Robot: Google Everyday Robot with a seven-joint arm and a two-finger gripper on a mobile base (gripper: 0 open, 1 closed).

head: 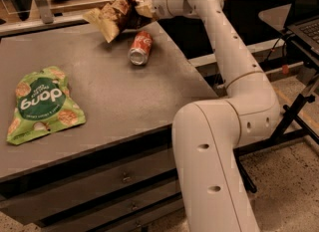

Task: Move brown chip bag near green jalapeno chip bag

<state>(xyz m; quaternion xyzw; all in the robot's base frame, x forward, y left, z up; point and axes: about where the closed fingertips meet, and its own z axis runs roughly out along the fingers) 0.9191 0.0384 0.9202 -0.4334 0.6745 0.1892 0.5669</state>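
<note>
Brown bag (115, 16): at the far edge of the table (114, 91), toward the far right corner. Crumpled, dark middle, pale tan ends. It lies tilted: right end high, left end lower and pointing left and down. Whether the low tip touches the tabletop cannot be told.

Gripper (143, 10): at the bag's right end, touching it. The jaws are pinched onto that end; the tan foil bunches around them and hides most of the fingers. The rest of the bag extends to the left of the gripper.

Can (140, 48): red, on its side, just in front of the bag and the gripper, apart from both. Its top faces the near side.

Green bag (42, 104): flat on the table at the near left, well apart from the brown bag, with most of the tabletop between them. Logo and white letters face up.

Arm (224, 42): white, rises from the base at the near right of the table, reaches back and left over the far right corner to the gripper.

Drawers (124, 176): below the front edge of the table, closed.
</note>
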